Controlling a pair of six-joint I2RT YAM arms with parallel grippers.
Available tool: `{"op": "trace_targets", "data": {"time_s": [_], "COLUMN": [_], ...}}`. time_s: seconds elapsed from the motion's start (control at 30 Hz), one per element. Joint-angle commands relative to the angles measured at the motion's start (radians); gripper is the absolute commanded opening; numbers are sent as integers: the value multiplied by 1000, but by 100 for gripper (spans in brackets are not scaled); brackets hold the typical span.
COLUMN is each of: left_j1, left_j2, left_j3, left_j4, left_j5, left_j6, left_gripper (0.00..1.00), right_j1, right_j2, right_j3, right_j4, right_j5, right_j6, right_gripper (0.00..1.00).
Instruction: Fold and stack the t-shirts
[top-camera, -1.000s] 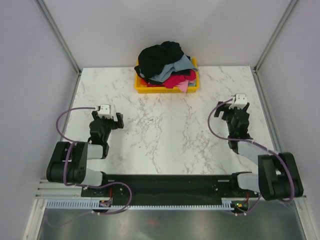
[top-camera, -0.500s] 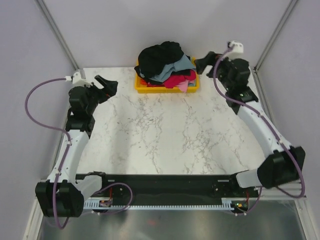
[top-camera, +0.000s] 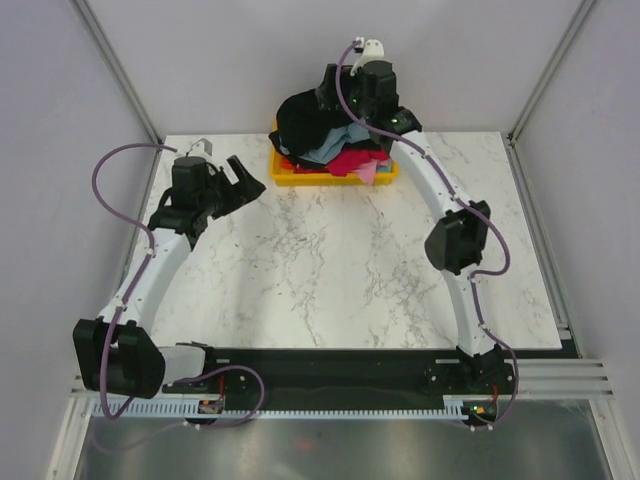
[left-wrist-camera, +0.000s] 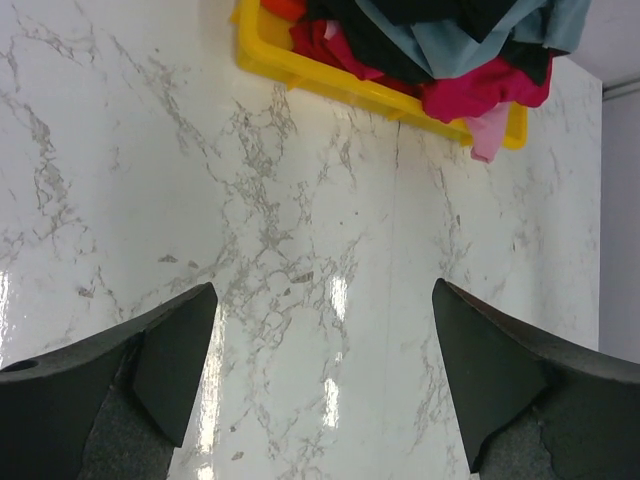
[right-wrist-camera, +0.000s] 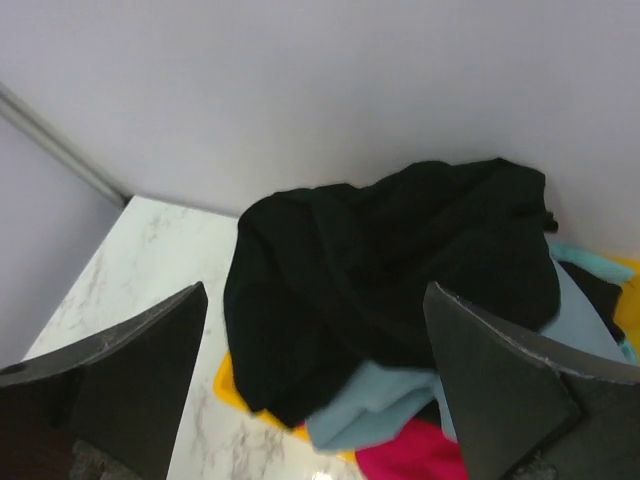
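black shirt (right-wrist-camera: 400, 260): soft, light, floppy, heaped in bin (left-wrist-camera: 330, 85) | pinch top ridge | right hand (right-wrist-camera: 315, 300) apart above it | left hand (left-wrist-camera: 325, 290) apart over tabletop (left-wrist-camera: 150, 150)

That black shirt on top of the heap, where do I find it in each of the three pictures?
Top external: black shirt, top centre.
Left wrist: top edge, right of centre.
Right wrist: middle of the picture.
Shared landmark: the yellow bin beneath it.
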Motion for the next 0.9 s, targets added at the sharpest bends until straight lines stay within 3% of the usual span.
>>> {"op": "trace_targets", "data": {"time_s": [0.0,0.1,0.23,0.33,0.37,0.4,0.47,0.5,0.6,0.67,0.87], "left_j1": [-21,-35,-64,-113,-124,-141,-153,-153,-157,-157,-157], "left_j2": [-42,-85,-151,-170,-181,-188,-222,-234,-286,-306,-403], "left_j3": [-6,-109,-253,-292,-295,-298,-310,-316,-339,-338,-270], "left_j4": [-52,-53,-54,-68,-72,-94,-106,-114,-126,-151,-275], "left_j5": [-4,-8,-11,-13,-5,-2,-2,-2,-14,-4,-22], "left_j6": [53,59,42,21,17,16,10,8,-1,-4,36], "left_gripper": [97,96,95,92,91,91,90,90,90,90,90], "right_j1": [34,55,74,72,71,68,68,69,69,75,150], "right_j2": [197,254,354,346,345,337,317,287,195,144,-35], "right_j3": [266,185,272,203,194,188,153,137,68,28,42], "right_j4": [-103,84,120,184,187,186,204,215,246,287,289], "right_j5": [159,259,449,474,474,477,481,477,425,396,304], "right_j6": [-78,-141,-195,-202,-202,-204,-211,-210,-198,-192,-282], "right_gripper": [99,99,99,99,89,68,48,31,8,2,6]}}
